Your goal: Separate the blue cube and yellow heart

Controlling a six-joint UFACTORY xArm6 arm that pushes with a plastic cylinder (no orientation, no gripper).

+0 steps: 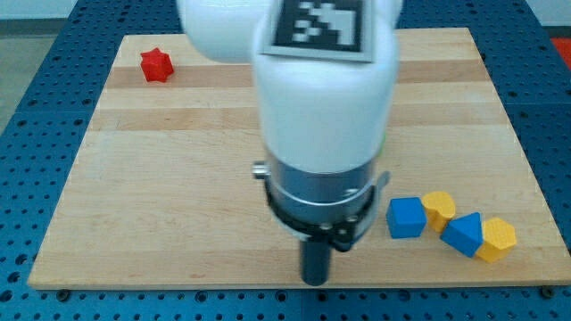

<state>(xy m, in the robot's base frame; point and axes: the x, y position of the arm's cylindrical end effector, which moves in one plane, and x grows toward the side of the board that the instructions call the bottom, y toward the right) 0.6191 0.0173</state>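
Tip (314, 280) left of blue cube (406, 218), yellow heart (438, 208).

The wooden bench (178, 178) carries at least six blocks. A red star (155, 65) lies at upper left. At lower right, touching in a row: blue cube (406, 218), yellow heart (438, 208), second blue block (463, 234), second yellow block (497, 239).

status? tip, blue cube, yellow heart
My tip at the view's bottom, left of the cluster, apart from it. Blue cube touching yellow heart; not separated. Nothing between tip and cube.
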